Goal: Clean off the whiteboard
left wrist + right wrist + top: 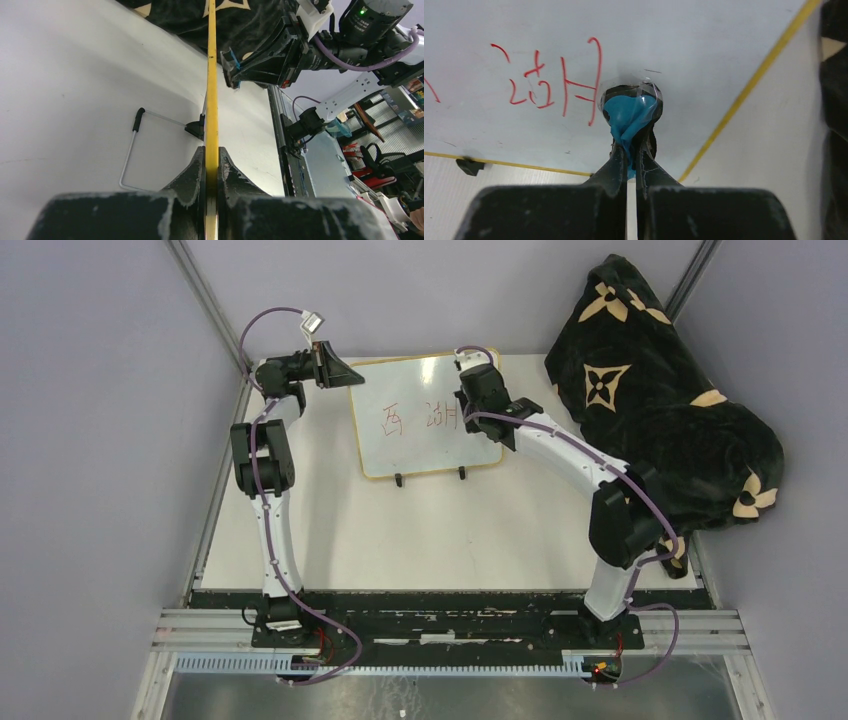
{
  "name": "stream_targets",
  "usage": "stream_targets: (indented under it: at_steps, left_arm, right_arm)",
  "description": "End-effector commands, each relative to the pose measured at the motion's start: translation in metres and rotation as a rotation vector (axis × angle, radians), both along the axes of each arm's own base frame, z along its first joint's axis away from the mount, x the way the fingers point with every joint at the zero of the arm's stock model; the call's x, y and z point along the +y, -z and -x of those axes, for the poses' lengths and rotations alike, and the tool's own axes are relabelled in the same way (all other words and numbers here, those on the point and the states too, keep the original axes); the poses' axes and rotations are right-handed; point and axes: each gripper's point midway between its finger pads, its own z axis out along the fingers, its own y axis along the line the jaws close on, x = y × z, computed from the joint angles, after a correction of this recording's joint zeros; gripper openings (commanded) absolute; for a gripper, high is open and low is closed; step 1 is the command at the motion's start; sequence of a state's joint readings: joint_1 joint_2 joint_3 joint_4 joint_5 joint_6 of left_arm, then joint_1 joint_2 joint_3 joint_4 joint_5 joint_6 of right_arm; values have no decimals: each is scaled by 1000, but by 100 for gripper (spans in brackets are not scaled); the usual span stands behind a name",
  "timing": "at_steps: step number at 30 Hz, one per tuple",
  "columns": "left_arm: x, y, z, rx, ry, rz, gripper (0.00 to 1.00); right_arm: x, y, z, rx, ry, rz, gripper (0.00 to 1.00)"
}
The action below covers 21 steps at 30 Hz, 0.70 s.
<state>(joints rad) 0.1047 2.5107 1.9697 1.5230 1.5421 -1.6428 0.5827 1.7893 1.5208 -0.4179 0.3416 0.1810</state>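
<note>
Right gripper (631, 150): jaws all but closed, pinching a blue wad (629, 112) whose make cannot be told; a clear rim shows around it. The wad's front is pressed to the whiteboard (684, 45), just to the right of the nearest red writing (569, 85). Gripped at its tail, the wad leads the fingers, so it, and not the black fingertips, meets the surface.

Left gripper (212, 155): jaws closed hard on the board's thin yellow frame (212, 75), seen edge-on in the left wrist view. This clamp most likely braces the board so that it does not slide or tip under the wiping pressure.

In the overhead view the whiteboard (430, 445) sits toward the far side of the table (420, 530), its two black feet (399, 480) at the near edge. A wire stand (131, 150) shows behind it. The left gripper (335, 370) holds its upper left corner, while the right gripper (470, 400) is over its right half. Two red characters are unerased, so the job looks to be at its start. A dark patterned blanket (650, 390) lies beyond the board's right edge.
</note>
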Motion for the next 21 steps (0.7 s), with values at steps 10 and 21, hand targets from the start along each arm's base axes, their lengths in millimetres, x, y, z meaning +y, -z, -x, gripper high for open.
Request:
stream_targets:
  at_steps: [10,21]
  left_arm:
    - [7,-2,17,-221,33,-106,3]
    - [6,-7,20,-228,33,-109,3]
  right_arm:
    - [31,-58,-33,-181,-38,-99,1]
    - [25,-49,-61,-215,-3,-10,1]
